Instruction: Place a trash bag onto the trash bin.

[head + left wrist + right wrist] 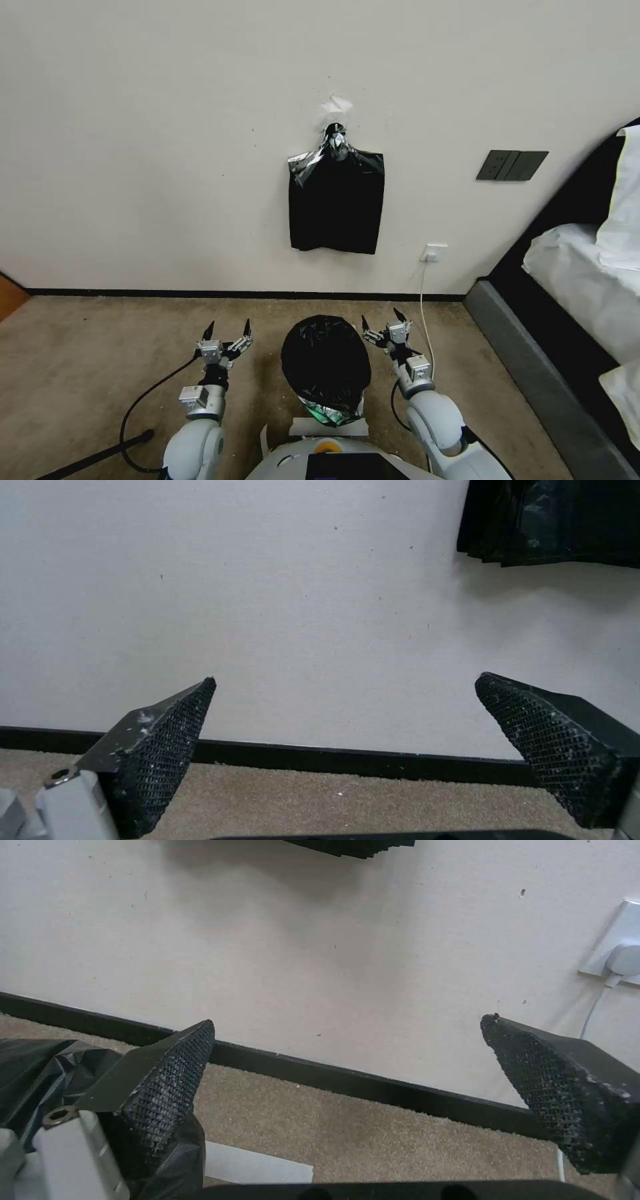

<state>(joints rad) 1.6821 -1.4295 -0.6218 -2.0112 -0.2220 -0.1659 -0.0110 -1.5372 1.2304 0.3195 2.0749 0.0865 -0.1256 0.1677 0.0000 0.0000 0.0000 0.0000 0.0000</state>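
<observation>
Both grippers are hanging wide open and holding nothing: the left gripper is hovering over the carpet just left of the bin, the right gripper just right of it, each with its jaws spread far apart and pointing toward the far wall. In the left wrist view the left fingers are framing bare wall and skirting; in the right wrist view the right fingers are sitting beside crinkled black plastic.

The bag is lying draped over the mouth of the bin, between the two grippers and close in front of the robot's torso. It is covering the bin almost entirely; a patch of something pale and greenish is showing at the bag's near edge, and whether that is the bin's rim cannot be told. A bundle of spare bags is hanging on the far wall, well apart from the grippers.

As a judgement, the bag looks very light, limp and slippery, so it will slide and bunch rather than hold a shape. The best hold would be a pinch on the loose film at its left and right edges, where the grippers are already flanking it, not on the taut middle.
</observation>
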